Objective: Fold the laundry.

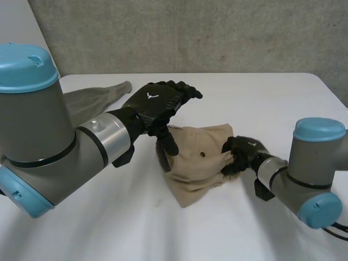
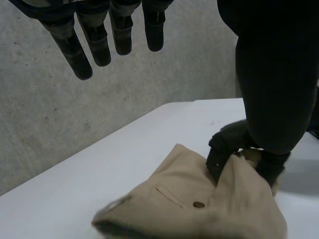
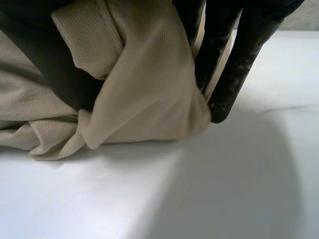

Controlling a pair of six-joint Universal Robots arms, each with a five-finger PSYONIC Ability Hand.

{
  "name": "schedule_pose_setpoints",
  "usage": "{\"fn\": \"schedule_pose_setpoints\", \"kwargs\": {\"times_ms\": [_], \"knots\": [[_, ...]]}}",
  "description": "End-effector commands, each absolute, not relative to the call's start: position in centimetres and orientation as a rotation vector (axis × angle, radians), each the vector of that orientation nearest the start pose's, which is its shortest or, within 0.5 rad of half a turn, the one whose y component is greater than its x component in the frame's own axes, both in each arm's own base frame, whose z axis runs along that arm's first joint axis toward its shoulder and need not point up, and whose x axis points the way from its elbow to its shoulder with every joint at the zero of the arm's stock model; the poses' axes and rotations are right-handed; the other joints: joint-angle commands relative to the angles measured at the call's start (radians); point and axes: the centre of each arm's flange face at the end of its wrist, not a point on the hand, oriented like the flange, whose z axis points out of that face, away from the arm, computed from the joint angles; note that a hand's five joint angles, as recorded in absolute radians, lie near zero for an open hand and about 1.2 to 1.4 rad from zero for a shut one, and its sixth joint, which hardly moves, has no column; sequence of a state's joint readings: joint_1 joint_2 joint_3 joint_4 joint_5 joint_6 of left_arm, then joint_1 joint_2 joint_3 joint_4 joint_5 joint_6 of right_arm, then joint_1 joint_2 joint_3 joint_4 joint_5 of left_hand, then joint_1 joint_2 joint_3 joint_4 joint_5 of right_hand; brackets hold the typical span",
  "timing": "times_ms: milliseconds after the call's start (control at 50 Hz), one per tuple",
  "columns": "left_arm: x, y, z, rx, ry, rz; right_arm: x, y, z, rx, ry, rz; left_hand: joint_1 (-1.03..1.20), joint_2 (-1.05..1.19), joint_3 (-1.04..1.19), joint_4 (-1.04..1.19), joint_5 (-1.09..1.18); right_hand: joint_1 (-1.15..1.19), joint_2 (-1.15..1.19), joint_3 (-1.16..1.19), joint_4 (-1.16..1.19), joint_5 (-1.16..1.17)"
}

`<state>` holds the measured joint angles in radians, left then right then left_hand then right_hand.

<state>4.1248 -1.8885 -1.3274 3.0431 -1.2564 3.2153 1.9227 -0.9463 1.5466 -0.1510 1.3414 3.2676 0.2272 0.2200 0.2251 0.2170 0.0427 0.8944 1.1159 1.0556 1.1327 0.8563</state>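
A beige garment [image 1: 198,163] with a small dark button lies bunched in the middle of the white table [image 1: 272,98]. My right hand [image 1: 242,152] is at its right edge, fingers [image 3: 234,64] and thumb pinching a fold of the beige cloth [image 3: 144,89] just above the tabletop. My left hand [image 1: 155,103] hovers over the garment's left end, fingers [image 2: 94,40] straight and spread, thumb pointing down near the cloth's left edge. From the left wrist the garment [image 2: 199,209] lies below the palm, with the right hand [image 2: 227,144] on its far side.
A grey-green garment [image 1: 95,100] lies at the back left of the table, partly behind my left forearm. A concrete wall runs behind the table's far edge. Bare tabletop lies in front of and to the right of the beige garment.
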Motion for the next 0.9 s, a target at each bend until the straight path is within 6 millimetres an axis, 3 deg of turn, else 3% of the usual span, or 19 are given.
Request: {"fn": "schedule_pose_setpoints", "kwargs": {"times_ms": [20, 140, 300, 380, 400, 480, 540, 580, 700, 800, 880, 900], "knots": [[-33.2, -21.1, 26.8, -0.912, -1.835, 1.566, 27.3, -32.2, 12.5, -0.488, 2.26, -1.517, -0.014, -0.006, -0.012, -0.004, -0.004, 0.502, 0.28, 0.341, 0.264, 0.365], [-33.3, -21.1, 26.8, -0.914, -1.833, 1.567, 28.1, -36.2, 14.2, -0.558, 2.187, -1.671, -0.017, -0.009, -0.014, -0.006, -0.007, 0.502, 0.28, 0.341, 0.264, 0.365], [-33.4, -21.0, 26.7, -0.915, -1.832, 1.563, 25.6, -44.1, 14.9, -0.446, 2.203, -1.822, -0.017, -0.009, -0.014, -0.006, -0.007, 0.502, 0.28, 0.341, 0.264, 0.365], [-33.4, -21.0, 26.7, -0.915, -1.832, 1.566, 22.2, -48.0, 14.4, -0.325, 2.275, -1.899, -0.017, -0.009, -0.014, -0.006, -0.007, 0.502, 0.28, 0.341, 0.264, 0.365], [-33.4, -21.0, 26.7, -0.914, -1.834, 1.564, 20.2, -49.5, 14.3, -0.267, 2.3, -1.941, -0.017, -0.009, -0.014, -0.006, -0.007, 0.502, 0.28, 0.341, 0.264, 0.365], [-33.4, -21.1, 26.4, -0.915, -1.84, 1.56, 16.5, -52.2, 15.0, -0.154, 2.287, -2.089, -0.017, -0.009, -0.014, -0.006, -0.007, 0.502, 0.28, 0.341, 0.264, 0.365], [-33.4, -21.2, 26.2, -0.916, -1.845, 1.554, 15.1, -52.9, 15.0, -0.122, 2.284, -2.128, -0.014, -0.006, -0.012, -0.003, -0.004, 0.502, 0.28, 0.341, 0.264, 0.365], [-33.5, -21.1, 26.1, -0.918, -1.847, 1.55, 13.0, -53.6, 14.8, -0.085, 2.29, -2.159, -0.014, -0.006, -0.012, -0.003, -0.004, 0.502, 0.28, 0.341, 0.264, 0.365], [-33.5, -21.3, 25.8, -0.918, -1.856, 1.542, 9.7, -54.7, 14.0, -0.058, 2.282, -2.203, -0.014, -0.006, -0.012, -0.003, -0.004, 0.502, 0.28, 0.341, 0.264, 0.365], [-33.5, -21.2, 25.6, -0.92, -1.859, 1.536, 5.7, -55.4, 13.6, -0.049, 2.309, -2.218, -0.014, -0.006, -0.012, -0.003, -0.004, 0.502, 0.28, 0.341, 0.264, 0.365], [-33.6, -21.2, 25.6, -0.92, -1.86, 1.533, 4.0, -55.6, 13.6, -0.044, 2.312, -2.221, -0.014, -0.006, -0.012, -0.003, -0.004, 0.502, 0.28, 0.341, 0.264, 0.365], [-33.6, -21.2, 25.6, -0.92, -1.86, 1.533, 3.8, -55.6, 13.6, -0.04, 2.314, -2.222, -0.014, -0.006, -0.012, -0.003, -0.004, 0.39, 0.168, 0.228, 0.151, 0.253]]}}
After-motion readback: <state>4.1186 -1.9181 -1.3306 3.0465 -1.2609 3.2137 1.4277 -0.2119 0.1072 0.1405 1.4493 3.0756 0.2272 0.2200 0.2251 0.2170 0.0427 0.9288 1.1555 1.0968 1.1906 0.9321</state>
